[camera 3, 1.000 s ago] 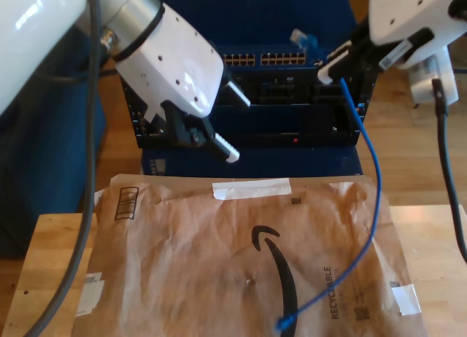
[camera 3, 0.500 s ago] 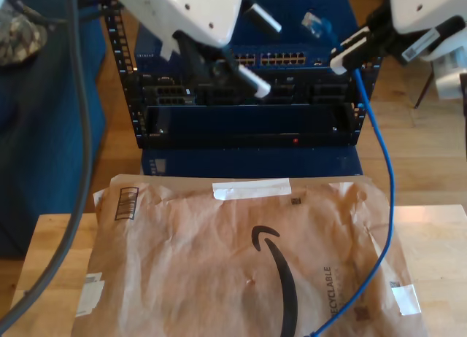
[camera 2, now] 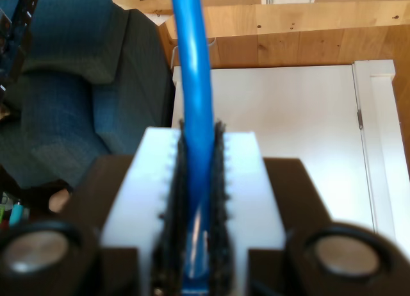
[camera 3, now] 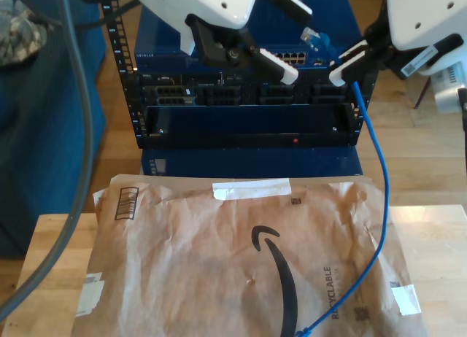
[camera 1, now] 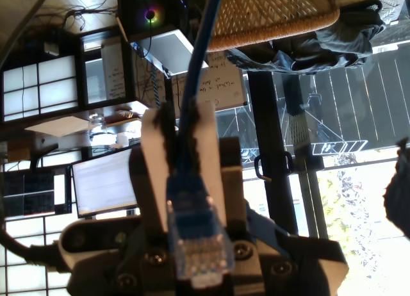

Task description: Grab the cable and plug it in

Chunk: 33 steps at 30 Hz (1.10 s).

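Note:
The thin blue cable (camera 3: 380,206) hangs from my second gripper (camera 3: 341,70) at the exterior view's upper right down onto the envelope. My second gripper (camera 2: 197,137) is shut on the cable (camera 2: 192,59). The clip plug (camera 3: 312,38) sticks up out of it, in front of the rack's port row (camera 3: 290,57). My first gripper (camera 3: 302,44) stands open at the exterior view's top centre, its two white fingers (camera 3: 279,65) spread above and below the plug's height. The first wrist view faces the second gripper (camera 1: 181,116), with the plug (camera 1: 195,235) nearest the camera.
A dark blue rack of network gear (camera 3: 248,118) stands behind the wooden table (camera 3: 44,257). A large brown paper envelope (camera 3: 219,264) covers most of the table, and the cable's loose end (camera 3: 303,330) lies at its near edge. A blue armchair (camera 3: 44,133) fills the exterior view's left.
My first gripper has risen from in front of the rack and swung toward the exterior view's right, up to the plug. My second gripper has shifted only slightly with the cable.

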Tool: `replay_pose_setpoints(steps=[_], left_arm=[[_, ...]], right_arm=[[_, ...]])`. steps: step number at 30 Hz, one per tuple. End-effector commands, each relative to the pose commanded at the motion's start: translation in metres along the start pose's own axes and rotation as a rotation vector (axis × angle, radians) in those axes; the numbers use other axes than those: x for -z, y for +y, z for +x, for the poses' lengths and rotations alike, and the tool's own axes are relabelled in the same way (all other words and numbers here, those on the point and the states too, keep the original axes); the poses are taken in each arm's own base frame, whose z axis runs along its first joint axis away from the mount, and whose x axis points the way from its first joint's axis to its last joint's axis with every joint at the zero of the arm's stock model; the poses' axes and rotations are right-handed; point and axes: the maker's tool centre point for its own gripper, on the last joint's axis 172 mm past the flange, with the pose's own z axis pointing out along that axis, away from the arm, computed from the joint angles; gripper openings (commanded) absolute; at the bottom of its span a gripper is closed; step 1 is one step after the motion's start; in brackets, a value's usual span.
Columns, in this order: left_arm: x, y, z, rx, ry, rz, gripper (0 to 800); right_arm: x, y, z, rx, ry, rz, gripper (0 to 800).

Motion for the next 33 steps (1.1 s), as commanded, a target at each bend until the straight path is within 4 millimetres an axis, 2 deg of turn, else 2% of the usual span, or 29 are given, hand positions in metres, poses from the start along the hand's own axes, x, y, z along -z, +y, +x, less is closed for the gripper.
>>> replay_pose_setpoints(steps=[4,9,13,23,33], left_arm=[[0.007,-0.005,-0.007,0.041,-0.054,0.016,791],[0.008,-0.010,-0.007,0.073,-0.063,0.038,790],[0.005,-0.016,-0.004,0.085,-0.067,0.073,790],[0.005,-0.015,-0.004,0.082,-0.066,0.070,739],[0.005,-0.014,-0.004,0.077,-0.066,0.067,736]], right_arm=[[0.001,-0.006,0.000,0.001,-0.001,0.024,9],[-0.003,-0.020,0.003,-0.019,-0.019,0.062,8],[-0.004,-0.020,0.001,-0.020,-0.021,0.060,8],[-0.004,-0.019,-0.001,-0.021,-0.024,0.059,8],[-0.008,-0.017,-0.001,-0.020,-0.021,0.049,8]])
